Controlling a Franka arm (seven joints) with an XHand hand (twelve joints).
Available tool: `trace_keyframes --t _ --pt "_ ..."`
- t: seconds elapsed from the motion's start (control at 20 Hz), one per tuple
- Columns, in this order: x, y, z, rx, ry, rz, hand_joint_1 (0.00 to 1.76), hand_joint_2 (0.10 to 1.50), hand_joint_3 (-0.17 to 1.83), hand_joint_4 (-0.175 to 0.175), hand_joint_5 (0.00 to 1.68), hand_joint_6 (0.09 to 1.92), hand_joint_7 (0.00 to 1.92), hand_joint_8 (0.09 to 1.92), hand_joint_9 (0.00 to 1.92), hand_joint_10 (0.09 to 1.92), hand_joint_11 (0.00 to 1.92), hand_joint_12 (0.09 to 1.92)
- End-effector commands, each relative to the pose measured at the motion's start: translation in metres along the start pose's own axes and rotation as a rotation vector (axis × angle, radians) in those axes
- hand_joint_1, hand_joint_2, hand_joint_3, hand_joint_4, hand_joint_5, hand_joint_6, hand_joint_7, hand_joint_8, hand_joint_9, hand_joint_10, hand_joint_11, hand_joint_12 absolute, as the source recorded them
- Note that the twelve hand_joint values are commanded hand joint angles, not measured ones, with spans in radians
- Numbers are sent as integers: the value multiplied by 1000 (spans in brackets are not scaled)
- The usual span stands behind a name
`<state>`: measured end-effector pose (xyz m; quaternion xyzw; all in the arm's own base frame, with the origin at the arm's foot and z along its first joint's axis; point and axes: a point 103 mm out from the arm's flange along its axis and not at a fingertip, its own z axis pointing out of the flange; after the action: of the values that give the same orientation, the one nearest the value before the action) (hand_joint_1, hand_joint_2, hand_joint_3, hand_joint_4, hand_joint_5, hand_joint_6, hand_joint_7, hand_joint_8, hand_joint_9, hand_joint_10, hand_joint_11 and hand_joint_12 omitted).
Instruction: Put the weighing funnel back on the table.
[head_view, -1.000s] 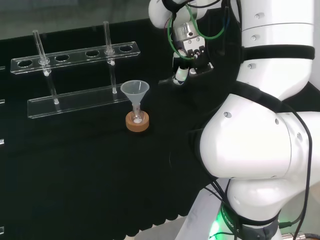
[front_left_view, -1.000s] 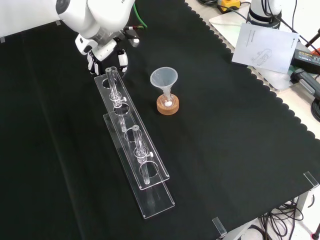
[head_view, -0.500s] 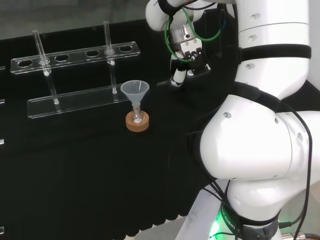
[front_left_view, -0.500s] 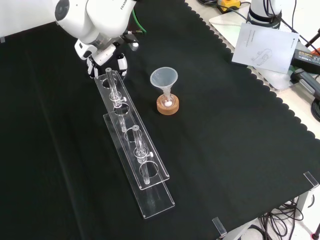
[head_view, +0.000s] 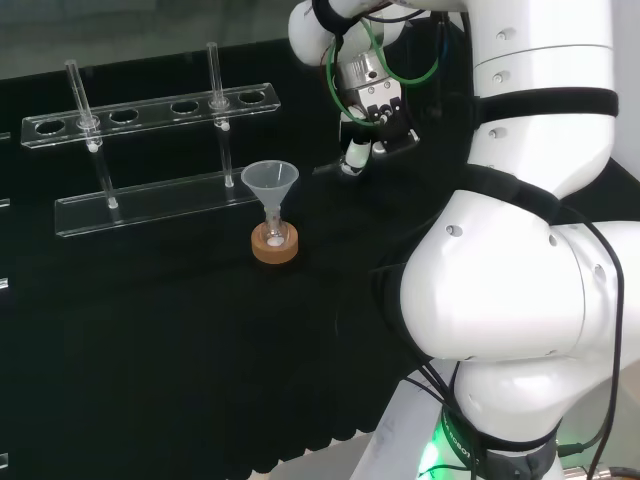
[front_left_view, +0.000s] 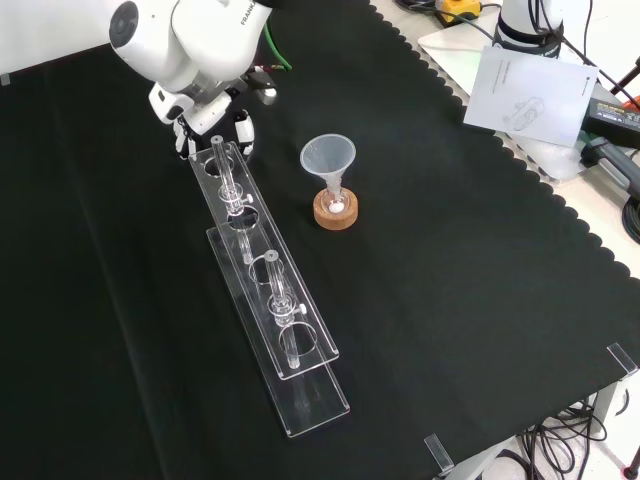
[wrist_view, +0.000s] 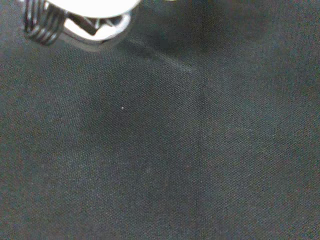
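In the head view, at upper middle, the weighing funnel (head_view: 326, 167) is a thin clear sliver jutting leftward from the black and white hand (head_view: 358, 152). The hand is pinched on it over the black cloth tabletop (head_view: 150, 330), to the right of the cone-shaped funnel (head_view: 270, 180) on its cork ring (head_view: 275, 243). In the front view the hand sits at upper left, fingertips pointing down beside the top end of the clear acrylic rack (front_left_view: 270, 310). In the wrist view a blurred white, black-ribbed part of the hand hangs over the tabletop's finely woven cloth.
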<state>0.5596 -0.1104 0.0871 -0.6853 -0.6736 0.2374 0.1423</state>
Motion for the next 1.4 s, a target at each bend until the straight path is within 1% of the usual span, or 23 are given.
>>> trace_keyframes --t 0.05,0.35,0.5,0.7,0.8,0.85,0.9,0.95,1.0,1.1,1.15,1.2,1.3,1.4 --pt "4 4 3 3 -3 -1 1101 674 693 175 1188 839 487 666 765 446 646 1136" --pt "6 5 4 4 -4 -6 1101 675 691 175 1188 837 487 667 764 446 647 1136" --pt "7 4 7 -6 -1 -6 1101 676 689 175 1188 836 487 667 763 446 645 1135" --pt "8 3 8 -4 9 -11 1085 760 538 175 1165 812 461 679 733 461 614 1155" --pt "9 2 8 -5 10 -13 1070 832 414 175 1136 818 440 687 705 480 581 1176" --pt "8 1 8 -8 11 -14 1014 819 386 130 1086 786 429 687 690 493 566 1185" --pt "8 1 8 -7 12 -19 968 786 405 90 1037 755 419 687 674 505 552 1193" --pt "8 0 8 -5 15 -28 939 751 441 61 967 741 411 687 662 516 541 1199" --pt "9 -1 8 -3 11 -33 922 726 468 45 907 730 401 685 652 522 532 1202" --pt "10 -3 8 2 14 -45 891 676 500 22 691 703 362 680 625 532 490 1228" --pt "10 -5 8 7 11 -53 876 653 507 14 562 658 329 675 593 538 450 1250" --pt "11 -6 8 9 6 -61 862 634 509 10 472 604 298 673 558 551 413 1272" --pt "12 -10 7 1 6 -73 821 603 489 7 355 459 223 666 473 590 345 1308" --pt "13 -14 5 -8 -2 -82 778 587 452 7 295 309 153 652 391 625 281 1334"
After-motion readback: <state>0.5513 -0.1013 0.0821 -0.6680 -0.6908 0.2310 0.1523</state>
